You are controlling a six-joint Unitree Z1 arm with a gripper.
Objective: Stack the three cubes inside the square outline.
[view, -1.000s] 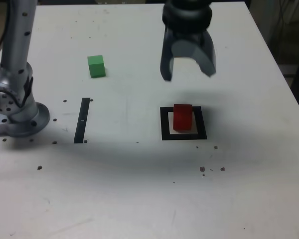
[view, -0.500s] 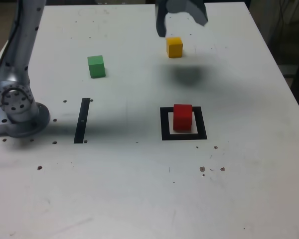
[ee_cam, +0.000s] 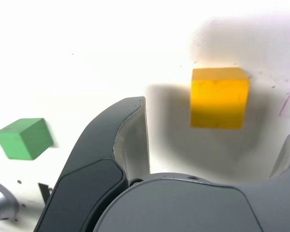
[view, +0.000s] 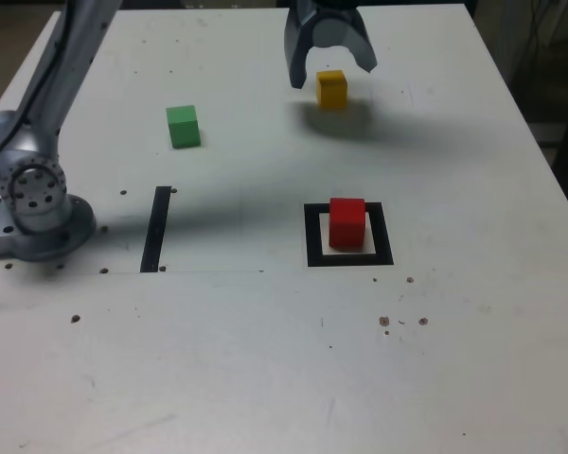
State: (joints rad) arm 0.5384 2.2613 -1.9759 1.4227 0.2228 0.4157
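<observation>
The red cube (view: 347,223) stands inside the square outline (view: 312,236) near the middle of the table. Far back lies the yellow cube (view: 331,89), and my gripper (view: 330,68) hangs open just above and behind it, one finger (view: 297,64) on each side. In the wrist view the yellow cube (ee_cam: 218,97) sits between the spread fingers (ee_cam: 130,130), untouched. The green cube (view: 183,126) rests alone toward the exterior view's left and shows in the wrist view as well, as the green cube (ee_cam: 24,138).
The arm's grey base (view: 33,203) stands at the exterior view's left edge. A thin black strip (view: 156,228) lies flat beside it. Small dark specks dot the white table (view: 265,359). The table's far edge runs just behind the gripper.
The gripper rose from over the red cube, travelled to the back of the table and came down around the yellow cube, its jaws staying open. No cube has moved.
</observation>
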